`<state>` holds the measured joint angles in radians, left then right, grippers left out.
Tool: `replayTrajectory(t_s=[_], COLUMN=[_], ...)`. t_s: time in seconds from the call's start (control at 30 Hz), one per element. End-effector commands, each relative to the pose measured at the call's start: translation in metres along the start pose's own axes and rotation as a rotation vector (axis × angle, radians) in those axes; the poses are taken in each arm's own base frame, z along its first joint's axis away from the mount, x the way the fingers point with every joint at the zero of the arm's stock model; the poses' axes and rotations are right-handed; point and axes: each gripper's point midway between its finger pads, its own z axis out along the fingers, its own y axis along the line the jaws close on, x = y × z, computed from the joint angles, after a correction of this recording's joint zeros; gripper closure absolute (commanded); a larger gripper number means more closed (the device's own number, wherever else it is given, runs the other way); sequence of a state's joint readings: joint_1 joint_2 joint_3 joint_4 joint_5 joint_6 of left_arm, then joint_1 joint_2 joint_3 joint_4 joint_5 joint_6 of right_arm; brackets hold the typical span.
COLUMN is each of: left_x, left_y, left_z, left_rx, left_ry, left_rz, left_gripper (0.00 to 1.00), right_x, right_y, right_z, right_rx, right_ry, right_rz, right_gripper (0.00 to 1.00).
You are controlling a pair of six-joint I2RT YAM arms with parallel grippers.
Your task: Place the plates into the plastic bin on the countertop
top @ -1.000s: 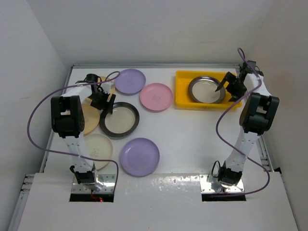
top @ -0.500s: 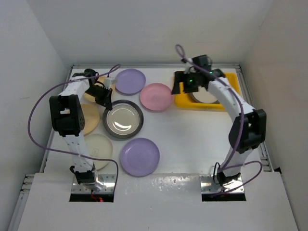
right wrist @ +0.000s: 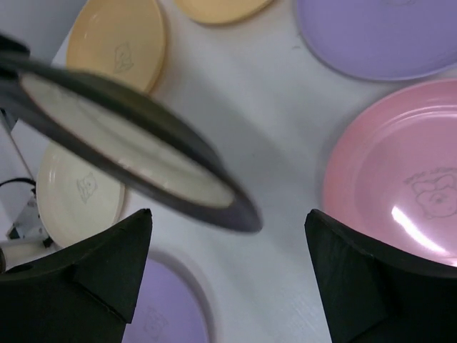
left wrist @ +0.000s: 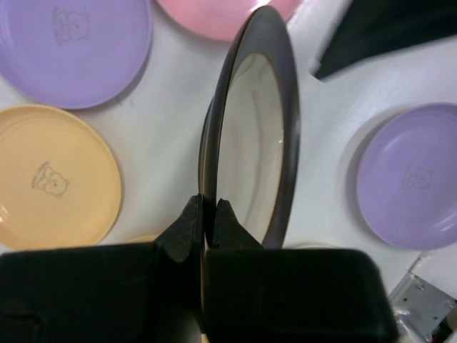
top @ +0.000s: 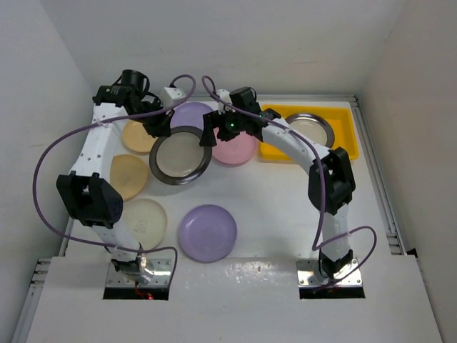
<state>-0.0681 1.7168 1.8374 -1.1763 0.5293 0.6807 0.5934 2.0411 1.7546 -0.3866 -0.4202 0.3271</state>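
Gripping the grey plate [left wrist: 250,143] by its rim, the left end effector [left wrist: 207,207] holds it tilted off the table [top: 271,200]. The right end effector [right wrist: 228,214] gapes just beside it, above the pink plate [top: 239,148]. The bin [top: 344,143] sits further right.

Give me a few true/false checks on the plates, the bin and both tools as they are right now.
1. The left tool is shut on the rim of a dark-rimmed grey metallic round plate. True.
2. The bright yellow rectangular plastic bin holds nothing. False: a second dark-rimmed grey metallic plate lies in it.
3. The right tool is open and holds nothing. True.
4. The pink round plastic plate is in the bin. False: it lies on the white glossy countertop, left of the bin.
5. The gripped plate lies flat on the countertop. False: it is raised and tilted above it.
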Motion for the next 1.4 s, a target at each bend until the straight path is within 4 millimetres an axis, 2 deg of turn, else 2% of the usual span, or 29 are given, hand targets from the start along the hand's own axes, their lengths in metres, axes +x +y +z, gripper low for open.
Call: replayTrajectory(t_s=[0.0,0.13,0.17,0.23,0.37,0.43,0.47,0.5,0.6,0.67,0.7,0.73,0.77,0.8,0.83,0.87,0.9,0.93,0.97,1.0,1.03,1.07,1.1,1.17,1.2,1.27,1.3,1.33,1.37], left_x=[-0.024,-0.037,-0.041,-0.050,-0.058,-0.052,-0.054,-0.049,-0.049,-0.048,-0.056,-0.058,-0.063,-0.066,-0.075,-0.078,-0.079,-0.090,-0.087,-0.088,-0.084,-0.079,-0.070,-0.051,-0.040,-0.023,-0.019,-0.014,-0.012], left_y=[-0.025,-0.035,-0.036,-0.040,-0.040,-0.043,-0.042,-0.042,-0.041,-0.036,-0.029,-0.020,-0.016,-0.009,-0.003,0.008,0.021,0.031,0.056,0.069,0.094,0.104,0.114,0.134,0.139,0.145,0.144,0.144,0.142], left_z=[-0.018,-0.022,-0.025,-0.028,-0.026,-0.021,-0.021,-0.016,-0.013,-0.012,-0.014,-0.017,-0.021,-0.016,-0.020,-0.026,-0.026,-0.031,-0.036,-0.041,-0.048,-0.050,-0.050,-0.053,-0.048,-0.041,-0.034,-0.030,-0.027], left_rx=[0.066,0.096,0.097,0.120,0.126,0.147,0.143,0.152,0.148,0.125,0.087,0.039,0.017,0.005,-0.018,-0.072,-0.106,-0.153,-0.241,-0.289,-0.379,-0.419,-0.445,-0.493,-0.499,-0.489,-0.470,-0.452,-0.439], left_ry=[-0.081,-0.129,-0.144,-0.181,-0.219,-0.210,-0.216,-0.206,-0.211,-0.199,-0.218,-0.213,-0.224,-0.226,-0.245,-0.252,-0.260,-0.300,-0.296,-0.301,-0.296,-0.286,-0.269,-0.251,-0.226,-0.202,-0.191,-0.194,-0.192], left_rz=[0.061,0.080,0.087,0.088,0.081,0.058,0.063,0.045,0.033,0.007,-0.029,-0.043,-0.048,-0.058,-0.088,-0.113,-0.146,-0.187,-0.229,-0.252,-0.307,-0.334,-0.365,-0.425,-0.446,-0.491,-0.499,-0.516,-0.520], left_gripper=[1.00,1.00,1.00,1.00,1.00,1.00,1.00,1.00,1.00,1.00,1.00,0.97,0.81,0.44,0.33,0.24,0.00,0.00,0.00,0.00,0.00,0.00,0.00,0.00,0.00,0.00,0.00,0.00,0.00], right_x=[-0.037,-0.014,-0.013,-0.017,0.007,0.011,0.017,0.017,0.014,0.005,-0.005,-0.007,-0.026,-0.027,-0.032,-0.042,-0.053,-0.053,-0.058,-0.057,-0.048,-0.032,-0.016,0.005,0.024,0.038,0.054,0.052,0.048], right_y=[0.005,-0.001,0.001,0.010,0.038,0.038,0.036,0.035,0.018,0.015,0.014,0.013,0.015,0.004,0.005,-0.011,-0.012,-0.053,-0.060,-0.105,-0.120,-0.139,-0.187,-0.214,-0.240,-0.275,-0.288,-0.304,-0.310], right_z=[-0.003,0.016,0.017,0.015,0.019,0.024,0.028,0.030,0.028,0.018,0.005,-0.001,-0.021,-0.029,-0.037,-0.050,-0.066,-0.085,-0.099,-0.129,-0.142,-0.151,-0.181,-0.202,-0.216,-0.247,-0.241,-0.252,-0.262], right_rx=[-0.031,-0.011,-0.017,-0.074,-0.193,-0.172,-0.161,-0.154,-0.059,-0.022,-0.020,-0.016,-0.020,-0.003,-0.014,0.001,-0.003,0.046,0.041,0.102,0.132,0.188,0.279,0.329,0.374,0.437,0.455,0.474,0.485], right_ry=[-0.135,-0.089,-0.090,-0.109,-0.069,-0.067,-0.059,-0.059,-0.065,-0.081,-0.109,-0.118,-0.177,-0.189,-0.206,-0.242,-0.282,-0.312,-0.338,-0.387,-0.397,-0.394,-0.439,-0.439,-0.433,-0.472,-0.433,-0.451,-0.472], right_rz=[-0.062,-0.071,-0.069,-0.052,-0.011,-0.011,-0.001,0.018,0.098,0.133,0.141,0.187,0.194,0.229,0.294,0.335,0.351,0.457,0.517,0.623,0.692,0.760,0.849,0.955,1.033,1.097,1.148,1.150,1.150], right_gripper=[0.15,0.15,0.20,0.27,0.32,0.42,0.50,0.74,1.00,1.00,1.00,1.00,1.00,1.00,1.00,1.00,1.00,1.00,1.00,1.00,1.00,1.00,1.00,1.00,1.00,1.00,1.00,1.00,1.00])
